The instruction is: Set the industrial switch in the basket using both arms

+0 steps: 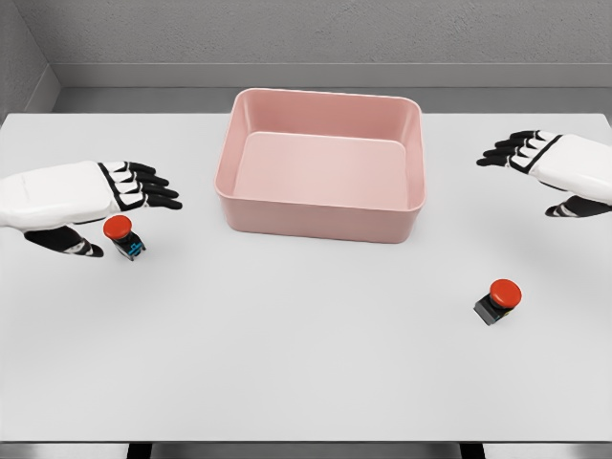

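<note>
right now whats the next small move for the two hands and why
Probably lower the left hand and close its fingers on the red-capped switch just below them, since they are spread and hold nothing. The right hand is open too, well apart from the other red-capped switch nearer the front, so it should move toward it. The pink plastic basket holds nothing.

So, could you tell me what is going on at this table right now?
A two-armed robot is working on getting switches into the pink basket, which holds nothing yet. Its left hand is open and hovers right over the left switch, without gripping it. The right hand is open too, up near the table's right edge, well away from the right switch, which lies in front of the basket's right side.
</note>
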Tool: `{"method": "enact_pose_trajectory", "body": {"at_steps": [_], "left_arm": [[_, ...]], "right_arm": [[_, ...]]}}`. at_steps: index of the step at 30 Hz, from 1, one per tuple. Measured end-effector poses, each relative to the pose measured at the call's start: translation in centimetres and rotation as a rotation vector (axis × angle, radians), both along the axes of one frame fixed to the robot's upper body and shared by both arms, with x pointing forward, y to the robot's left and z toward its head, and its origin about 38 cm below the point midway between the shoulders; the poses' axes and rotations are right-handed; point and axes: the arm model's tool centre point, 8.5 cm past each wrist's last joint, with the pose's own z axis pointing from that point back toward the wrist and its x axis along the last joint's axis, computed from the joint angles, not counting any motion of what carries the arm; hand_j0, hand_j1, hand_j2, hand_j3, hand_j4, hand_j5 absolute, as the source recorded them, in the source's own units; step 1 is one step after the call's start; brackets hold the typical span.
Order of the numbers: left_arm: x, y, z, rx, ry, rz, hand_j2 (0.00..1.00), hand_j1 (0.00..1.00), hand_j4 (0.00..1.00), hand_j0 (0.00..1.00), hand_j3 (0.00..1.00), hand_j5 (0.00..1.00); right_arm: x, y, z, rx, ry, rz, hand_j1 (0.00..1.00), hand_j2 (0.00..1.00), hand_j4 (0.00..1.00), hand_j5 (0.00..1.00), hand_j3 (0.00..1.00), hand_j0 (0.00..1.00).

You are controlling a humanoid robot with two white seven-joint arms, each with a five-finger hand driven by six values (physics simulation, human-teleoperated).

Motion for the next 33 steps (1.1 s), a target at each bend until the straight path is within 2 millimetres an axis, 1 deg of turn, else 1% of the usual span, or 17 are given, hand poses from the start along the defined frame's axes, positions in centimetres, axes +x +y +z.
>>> {"method": "enact_pose_trajectory", "body": {"at_steps": [2,3,4,5,6,11,12,15,18,22,24,25,28,31,33], "left_arm": [[0.0,0.0,0.0,0.001,-0.001,0.000,1.00,1.00,1.00,1.00,1.00,1.00],[0.1,0.0,0.2,0.003,-0.007,0.001,1.00,1.00,1.00,1.00,1.00,1.00],[0.4,0.1,1.2,0.009,-0.034,0.001,1.00,1.00,1.00,1.00,1.00,1.00],[0.5,0.2,1.0,0.026,-0.032,0.003,1.00,1.00,1.00,1.00,1.00,1.00],[0.5,0.3,0.4,0.049,-0.030,0.003,1.00,1.00,1.00,1.00,1.00,1.00],[0.3,0.3,-2.4,0.177,-0.027,-0.021,1.00,1.00,1.00,1.00,1.00,1.00],[0.3,0.4,-2.8,0.196,-0.026,-0.025,1.00,1.00,1.00,1.00,1.00,1.00],[0.4,0.3,-3.1,0.237,-0.044,-0.037,1.00,1.00,1.00,1.00,1.00,1.00],[0.6,-0.2,-3.3,0.242,-0.051,-0.050,1.00,1.00,1.00,1.00,1.00,1.00],[0.8,-0.2,-3.7,0.257,-0.054,-0.045,1.00,1.00,1.00,1.00,1.00,1.00],[1.2,0.0,-4.4,0.278,-0.054,-0.014,1.00,1.00,1.00,1.00,1.00,1.00],[1.8,0.2,-4.1,0.287,-0.068,0.012,1.00,1.00,1.00,1.00,1.00,1.00],[2.4,0.8,-4.4,0.304,-0.071,0.069,1.00,1.00,1.00,1.00,1.00,1.00],[2.8,1.1,-4.7,0.310,-0.070,0.104,1.00,1.00,1.00,1.00,1.00,1.00],[3.0,1.0,-4.9,0.316,-0.074,0.114,1.00,1.00,1.00,1.00,1.00,1.00]], "right_arm": [[-0.1,0.0,-0.2,-0.002,0.005,0.001,1.00,1.00,1.00,1.00,1.00,1.00],[-0.5,-0.1,-1.3,-0.005,0.033,-0.001,1.00,1.00,1.00,1.00,1.00,1.00],[-0.8,-0.2,-1.9,-0.008,0.050,-0.003,1.00,1.00,1.00,1.00,1.00,1.00],[-0.9,-0.2,-2.1,-0.010,0.055,-0.004,1.00,1.00,1.00,1.00,1.00,1.00],[-0.9,-0.4,-2.0,-0.017,0.055,-0.006,1.00,1.00,1.00,1.00,1.00,1.00],[-2.0,-0.8,-3.1,-0.043,0.093,-0.001,1.00,1.00,1.00,1.00,1.00,1.00],[-2.2,-0.9,-2.9,-0.053,0.094,0.000,1.00,1.00,1.00,1.00,1.00,1.00],[-2.8,-1.0,-3.0,-0.069,0.106,0.009,1.00,1.00,1.00,1.00,1.00,1.00],[-3.5,-1.1,-2.6,-0.092,0.109,0.022,1.00,1.00,1.00,1.00,1.00,1.00],[-4.0,-1.2,-2.4,-0.109,0.115,0.032,1.00,1.00,1.00,1.00,1.00,1.00],[-4.2,-1.2,-1.9,-0.123,0.110,0.037,1.00,1.00,1.00,1.00,1.00,1.00],[-4.3,-1.2,-1.7,-0.129,0.110,0.041,1.00,1.00,1.00,1.00,1.00,1.00],[-5.3,-1.1,-2.8,-0.138,0.146,0.055,1.00,1.00,1.00,1.00,1.00,1.00],[-5.7,-0.8,-3.1,-0.139,0.160,0.068,1.00,1.00,1.00,1.00,1.00,1.00],[-6.1,-0.4,-3.5,-0.137,0.170,0.081,1.00,1.00,1.00,1.00,1.00,1.00]]}}
